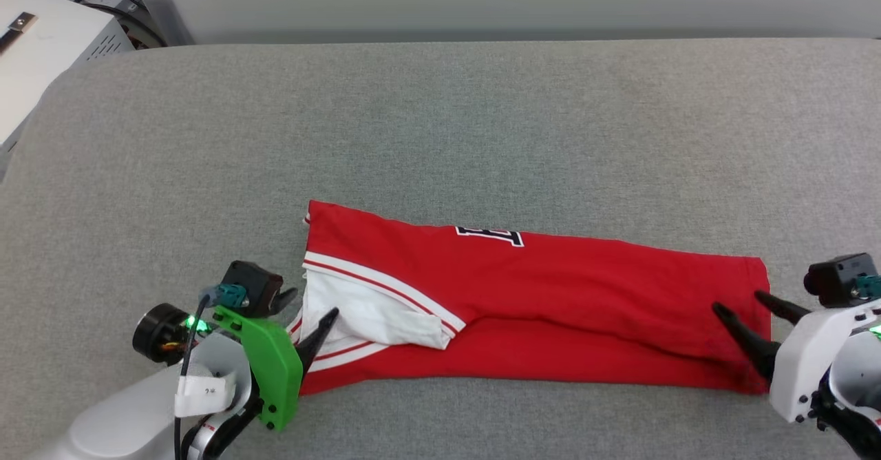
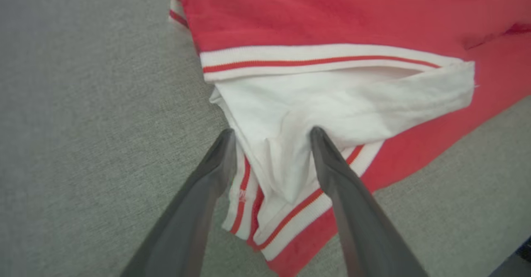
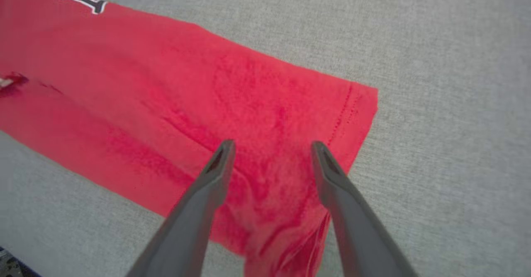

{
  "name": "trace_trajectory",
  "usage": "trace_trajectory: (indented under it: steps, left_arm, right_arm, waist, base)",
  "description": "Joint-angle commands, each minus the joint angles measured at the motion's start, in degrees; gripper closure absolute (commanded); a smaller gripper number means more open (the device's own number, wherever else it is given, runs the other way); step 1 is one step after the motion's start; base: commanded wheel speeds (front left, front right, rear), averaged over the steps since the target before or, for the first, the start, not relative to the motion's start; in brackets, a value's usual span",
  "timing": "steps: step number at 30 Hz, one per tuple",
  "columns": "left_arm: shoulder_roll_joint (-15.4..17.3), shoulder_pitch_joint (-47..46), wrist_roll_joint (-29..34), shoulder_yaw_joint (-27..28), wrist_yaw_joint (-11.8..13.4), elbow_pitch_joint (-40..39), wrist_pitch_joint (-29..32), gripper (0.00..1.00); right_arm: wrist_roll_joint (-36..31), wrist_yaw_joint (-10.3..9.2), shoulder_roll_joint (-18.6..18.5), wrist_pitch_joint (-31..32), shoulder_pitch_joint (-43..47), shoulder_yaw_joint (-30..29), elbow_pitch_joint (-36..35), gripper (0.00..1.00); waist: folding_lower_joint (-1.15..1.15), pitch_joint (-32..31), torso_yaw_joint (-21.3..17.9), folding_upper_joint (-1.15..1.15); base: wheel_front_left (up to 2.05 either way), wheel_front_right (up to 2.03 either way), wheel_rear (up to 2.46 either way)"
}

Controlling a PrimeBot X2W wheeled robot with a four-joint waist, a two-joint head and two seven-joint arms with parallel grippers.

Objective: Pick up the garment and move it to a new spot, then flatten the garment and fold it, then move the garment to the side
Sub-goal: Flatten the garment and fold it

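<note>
both ends of the garment, a long folded strip on the grey counter, lie between spread fingers: left gripper open over the white sleeve, right gripper open over the hem.

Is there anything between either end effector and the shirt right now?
Nothing visible. The open left end effector straddles the garment at its white sleeve, and the open right end effector sits over its red hem end.
</note>
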Motion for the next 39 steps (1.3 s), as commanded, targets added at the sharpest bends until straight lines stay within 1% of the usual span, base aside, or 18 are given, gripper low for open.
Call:
trace_trajectory:
  steps: [1, 6, 10, 12, 15, 18, 20, 21, 22, 24, 29, 34, 39]
  left_arm:
    - [0.4, 1.0, 1.3, 0.7, 1.4, -0.3, -1.6, 0.00]
    - [1.1, 2.3, 4.0, 4.1, 8.6, -2.9, -9.4, 0.00]
    - [0.5, 3.9, 5.6, 8.4, 13.0, -4.5, -12.0, 0.00]
    - [0.1, 5.1, 7.1, 10.9, 14.6, -5.4, -12.3, 0.00]
    - [-1.2, 7.4, 11.0, 16.3, 16.8, -7.5, -12.4, 0.00]
    - [-3.2, 10.8, 16.4, 22.0, 18.7, -9.2, -12.4, 0.00]
    - [-4.8, 12.9, 20.4, 25.3, 19.8, -10.0, -12.4, 0.00]
    - [-5.7, 13.9, 21.8, 26.5, 20.1, -10.2, -12.4, 0.00]
    - [-8.8, 16.7, 25.9, 30.5, 20.1, -10.8, -12.4, 0.00]
    - [-11.0, 18.4, 28.9, 33.1, 19.7, -10.9, -12.4, 0.00]
    - [-15.4, 21.2, 34.5, 37.9, 17.4, -10.4, -12.4, 0.00]
    - [-19.3, 23.3, 39.3, 42.4, 14.8, -9.6, -12.4, 0.00]
    - [-22.7, 25.4, 43.8, 46.1, 12.6, -9.8, -12.4, 0.00]
  right_arm:
    - [-0.1, -0.04, -0.3, -0.6, 0.9, -1.1, -1.1, 0.00]
    - [0.2, -0.04, -0.9, -0.2, 1.8, -7.3, -6.0, 0.00]
    - [2.1, -0.04, -1.2, 3.0, 2.9, -12.3, -6.8, 0.00]
    - [4.2, -0.04, -1.2, 5.6, 3.7, -14.4, -6.4, 0.00]
    - [7.0, -0.04, -1.5, 10.1, 4.7, -16.0, -5.0, 0.00]
    - [8.9, -0.04, -1.4, 13.8, 5.4, -16.4, -3.1, 0.00]
    - [9.5, -0.04, -0.9, 14.9, 5.5, -16.5, -1.7, 0.00]
    - [9.7, -0.04, -0.6, 15.2, 5.5, -16.4, -1.1, 0.00]
    - [10.0, -0.04, 0.6, 15.9, 5.3, -15.7, 1.0, 0.00]
    - [9.9, -0.04, 1.4, 16.1, 4.8, -15.1, 2.7, 0.00]
    - [10.3, -0.04, 3.6, 16.3, 3.6, -12.9, 6.5, 0.00]
    - [11.3, -0.04, 5.6, 15.2, 2.0, -9.1, 8.0, 0.00]
    - [11.5, -0.04, 5.8, 13.0, 0.4, -5.8, 9.3, 0.00]
  waist:
    - [0.00, -1.1, 0.3, 0.29]
    - [0.00, -2.2, 0.6, 0.29]
    - [0.00, -2.1, 1.1, 0.29]
    - [0.00, -1.9, 1.5, 0.29]
    - [0.00, -1.4, 2.0, 0.29]
    - [0.00, -0.7, 2.6, 0.29]
    - [0.00, -0.2, 3.1, 0.29]
    - [0.00, 0.0, 3.3, 0.29]
    - [0.00, 0.7, 4.0, 0.29]
    - [0.00, 1.2, 4.4, 0.29]
    - [0.00, 2.0, 5.3, 0.29]
    - [0.00, 2.1, 5.6, 0.29]
    - [0.00, 1.8, 5.3, 0.29]
  base:
    - [0.00, 0.00, 0.00]
    - [0.00, 0.00, 0.00]
    - [0.00, 0.00, 0.00]
    - [0.00, 0.00, 0.00]
    - [0.00, 0.00, 0.00]
    - [0.00, 0.00, 0.00]
    - [0.00, 0.00, 0.00]
    - [0.00, 0.00, 0.00]
    - [0.00, 0.00, 0.00]
    - [0.00, 0.00, 0.00]
    - [0.00, 0.00, 0.00]
    - [0.00, 0.00, 0.00]
    - [0.00, 0.00, 0.00]
